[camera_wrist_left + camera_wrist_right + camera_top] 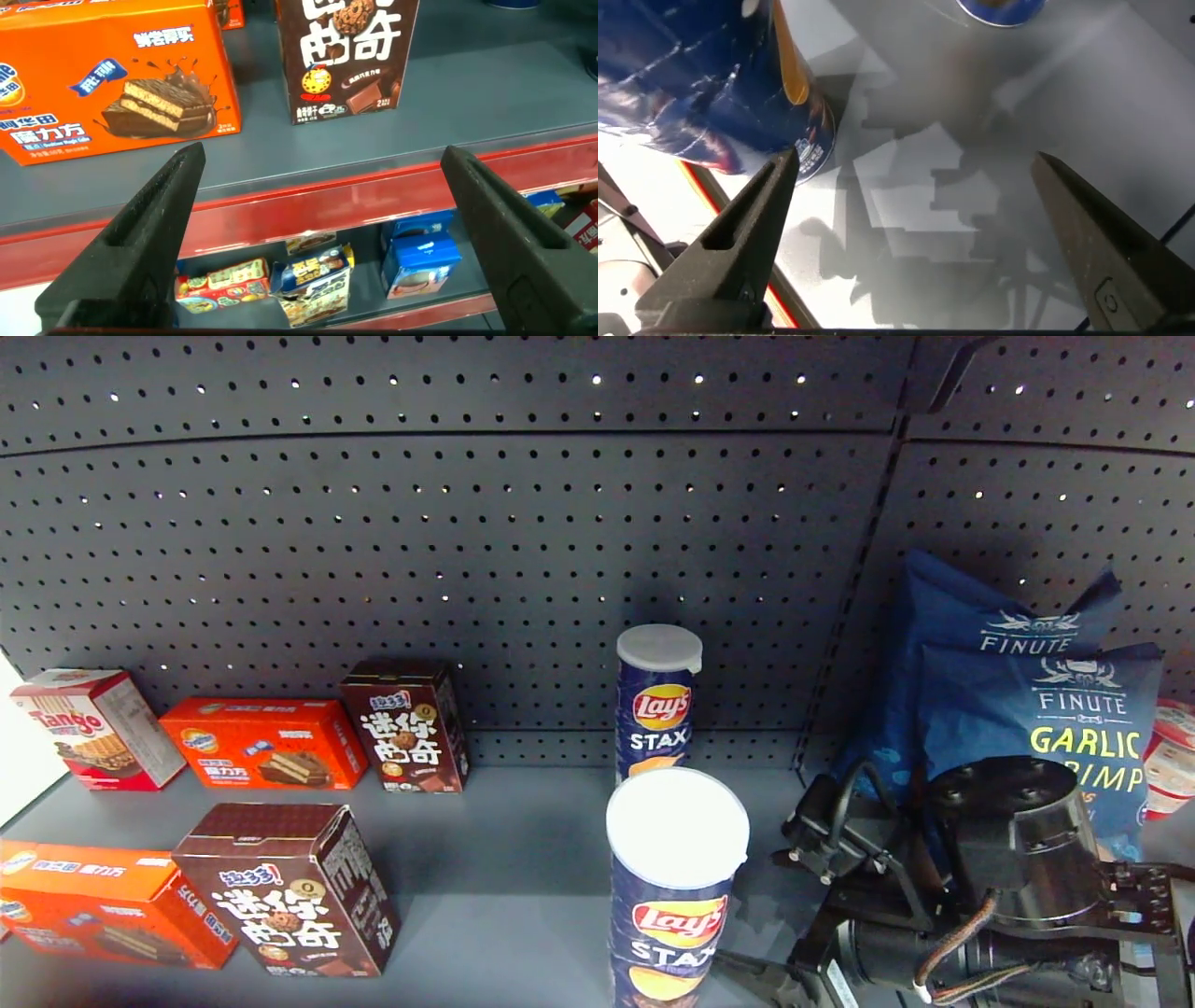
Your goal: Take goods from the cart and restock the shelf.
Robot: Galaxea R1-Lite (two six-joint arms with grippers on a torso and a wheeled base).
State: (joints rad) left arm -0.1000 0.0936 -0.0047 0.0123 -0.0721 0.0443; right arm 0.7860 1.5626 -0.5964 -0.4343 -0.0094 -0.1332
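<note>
The front chip can is standing upright on the shelf, directly in front of the rear can — its long axis is running vertically. The right gripper is sitting low beside that can's base, on its right, fingers spread wide and gripping nothing; the can is lying just outside one finger, not between the two. The left gripper (likewise spread open and empty) is hanging at the shelf's front lip, facing the orange box and the brown box, well apart from the cans. The right arm is sitting far nearer, so any regrasp is looking like its job — coming in sideways from the right.
</note>
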